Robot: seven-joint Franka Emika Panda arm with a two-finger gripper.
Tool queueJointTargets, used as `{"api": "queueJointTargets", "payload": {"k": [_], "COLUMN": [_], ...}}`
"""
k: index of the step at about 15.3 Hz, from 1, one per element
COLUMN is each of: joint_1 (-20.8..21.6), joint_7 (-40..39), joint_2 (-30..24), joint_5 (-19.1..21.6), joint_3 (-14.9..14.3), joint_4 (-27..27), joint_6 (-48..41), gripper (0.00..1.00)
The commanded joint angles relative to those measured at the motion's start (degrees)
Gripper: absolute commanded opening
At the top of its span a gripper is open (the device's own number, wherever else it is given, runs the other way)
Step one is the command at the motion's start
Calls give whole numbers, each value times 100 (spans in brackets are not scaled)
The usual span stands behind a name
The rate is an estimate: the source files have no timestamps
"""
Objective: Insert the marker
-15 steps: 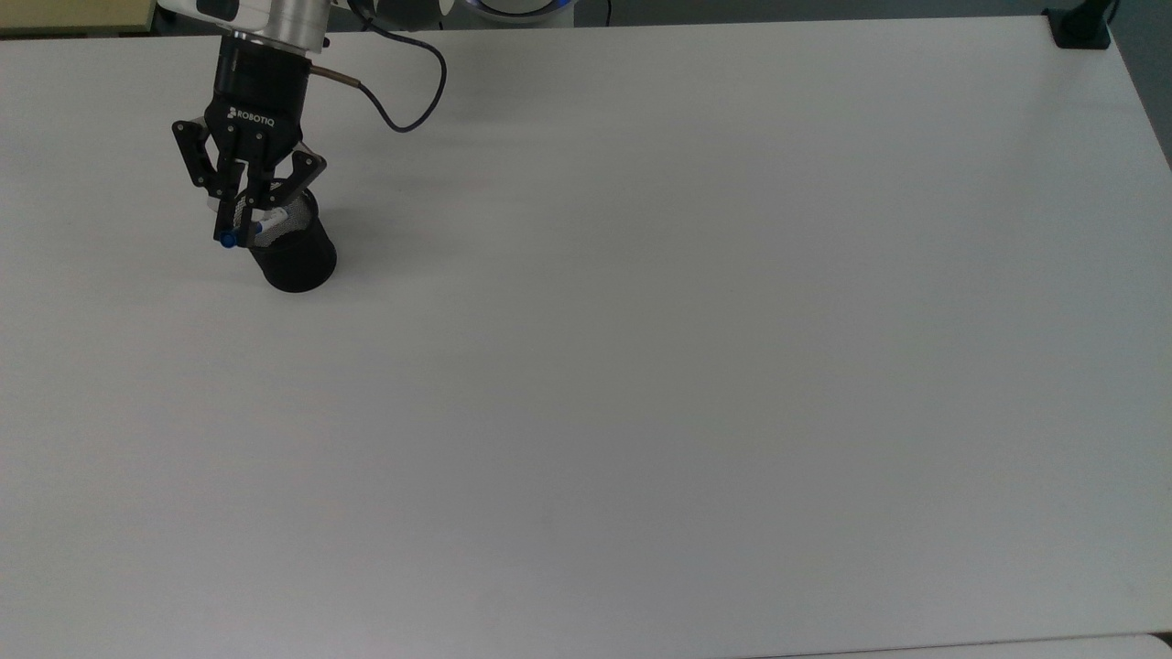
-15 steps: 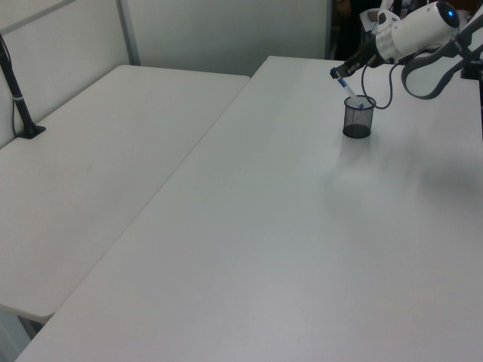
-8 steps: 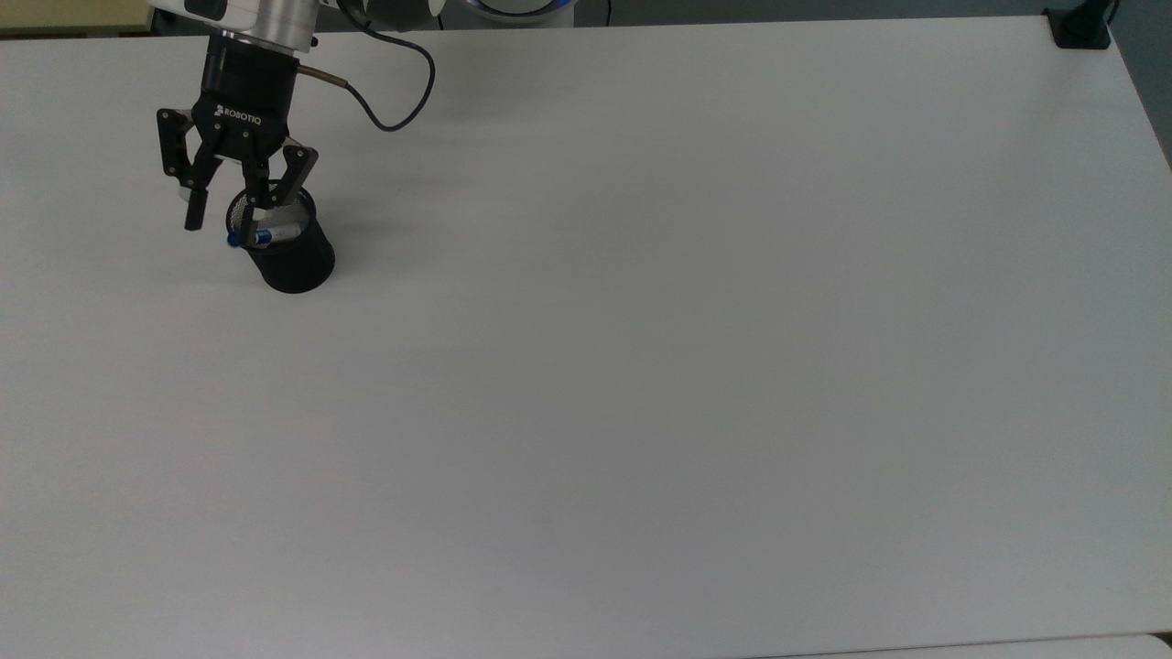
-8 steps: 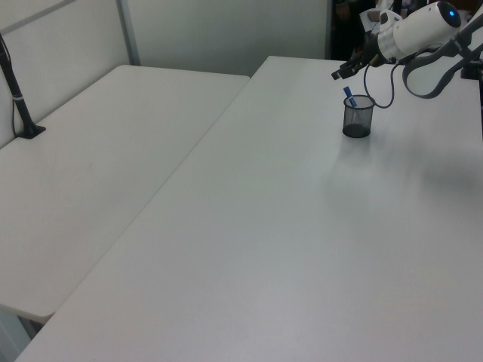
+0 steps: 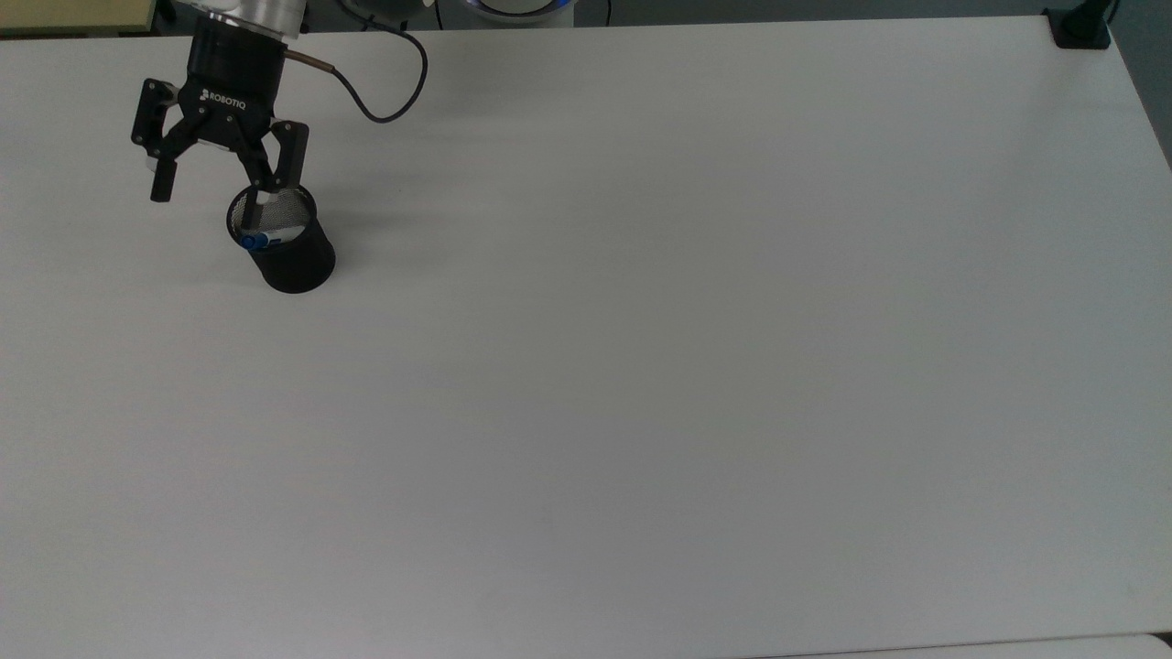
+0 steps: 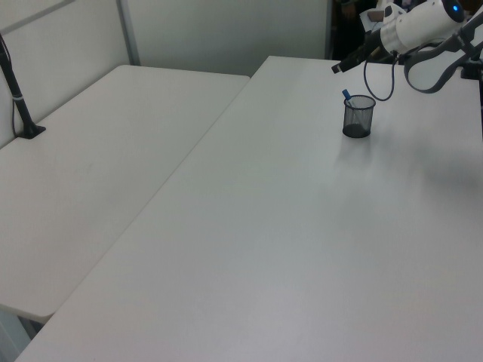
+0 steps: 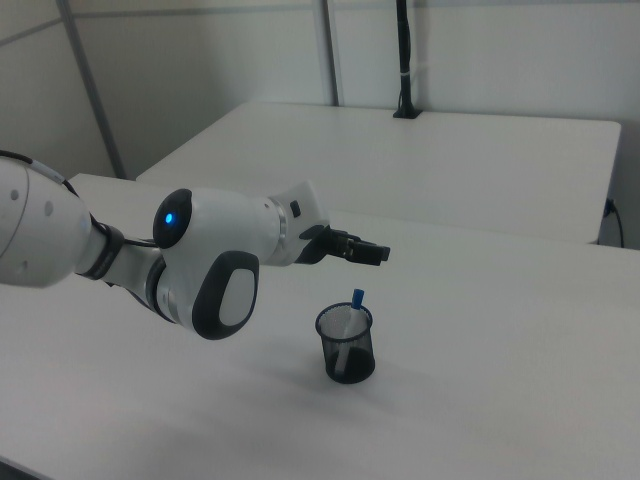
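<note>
Marker [image 5: 254, 241] stands tilted inside the mesh cup [image 5: 291, 252] at the top view's far left of the bench [image 5: 641, 366]. Tool [image 5: 218, 183], fingers spread and empty, hovers above (a finger brushing the rim could topple the cup).

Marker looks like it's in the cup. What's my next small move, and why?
Probably lift the gripper straight up and clear. The marker stands in the mesh cup, blue end above the rim; the gripper is open beside the cup and holds nothing.

Even, diffuse overhead light; table [image 5: 696, 366] bright, glare-free. Soft faint shadow beside cup [image 5: 291, 254], toward top view's right. Slight overall softness.
</note>
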Motion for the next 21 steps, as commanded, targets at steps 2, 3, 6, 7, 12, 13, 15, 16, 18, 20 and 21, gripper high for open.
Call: {"api": "queueJointTargets", "payload": {"k": [2, 3, 6, 7, 12, 13, 15, 16, 18, 20, 21], "joint_1": [154, 163, 276, 355, 400, 409, 461, 505, 654, 865, 918], "joint_7": [402, 489, 779, 824, 868, 868, 868, 868, 842, 789, 754], "joint_2": [-679, -733, -760, -751, -751, -751, -751, -751, -786, -769, -751], "joint_5": [-72, -64, -46, -46, 392, 620, 876, 929, 1061, 1114, 1106], "joint_3": [11, 81, 301, 362, 881, 899, 978, 996, 987, 873, 829], "joint_4": [500, 764, 1695, 1976, 3252, 3419, 3666, 3719, 3720, 3711, 3711], "joint_6": [-2066, -2752, -4633, -5292, -8344, -8784, -9523, -9744, -9930, -9861, -9747], "gripper": [100, 100, 100, 100, 100, 100, 100, 100, 100, 100, 100]}}
